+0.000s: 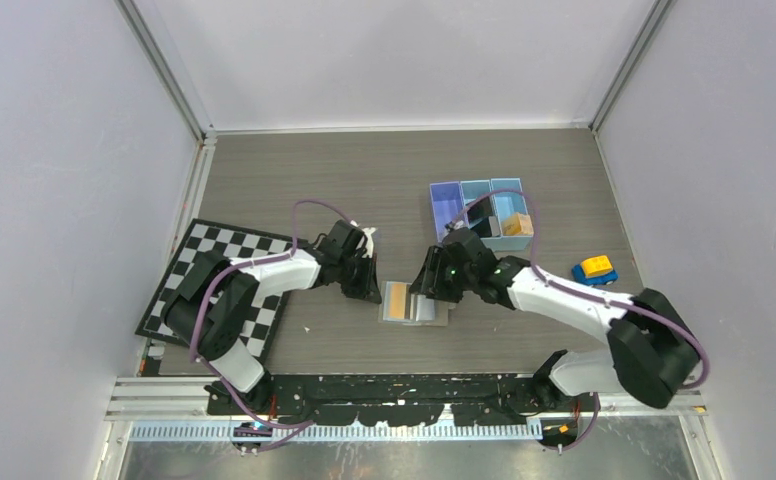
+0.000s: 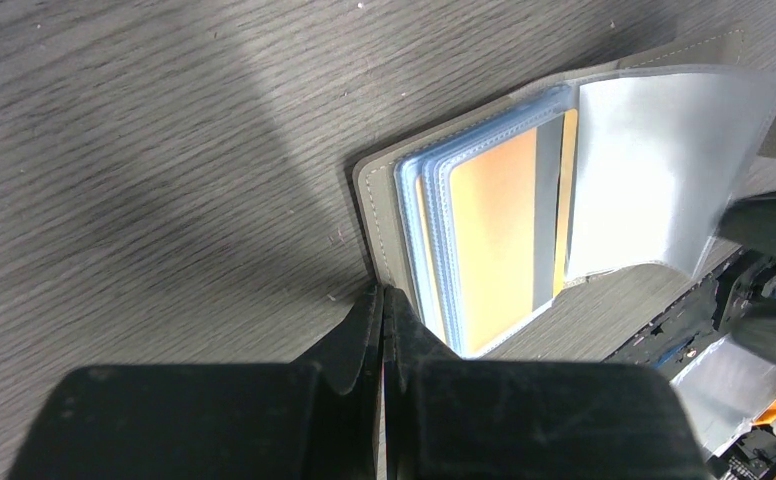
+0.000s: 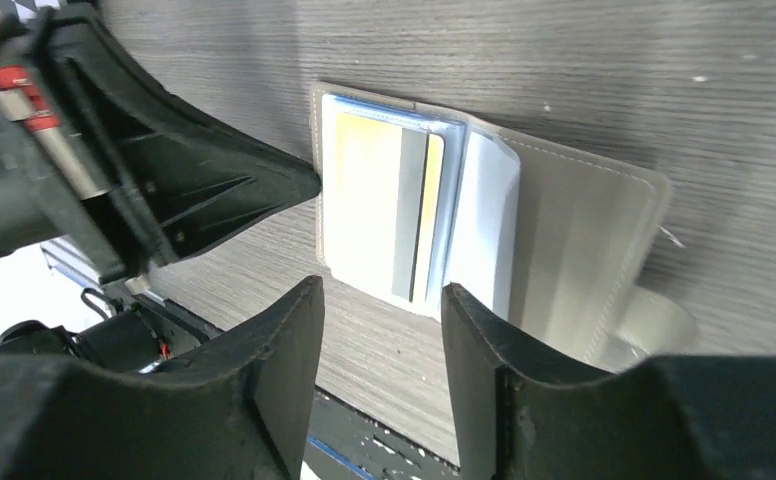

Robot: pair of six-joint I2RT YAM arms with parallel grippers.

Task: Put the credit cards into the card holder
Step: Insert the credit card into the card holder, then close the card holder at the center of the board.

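The card holder [image 1: 426, 309] lies open on the table between the two arms, grey outside [image 2: 379, 200] with pale blue pockets. An orange credit card [image 2: 494, 240] with a grey stripe sits in its left-hand pocket, also seen from the right wrist [image 3: 369, 200]. A clear sleeve [image 2: 654, 170] stands half turned over the right half. My left gripper [image 2: 382, 292] is shut, its tips pinching the holder's left edge. My right gripper [image 3: 382, 290] is open above the holder's back edge, holding nothing.
A blue three-compartment tray [image 1: 447, 205] stands behind the holder, with an orange item [image 1: 519, 225] in its right compartment. A yellow and blue object [image 1: 594, 270] lies at the right. A checkerboard mat [image 1: 219, 285] lies under the left arm.
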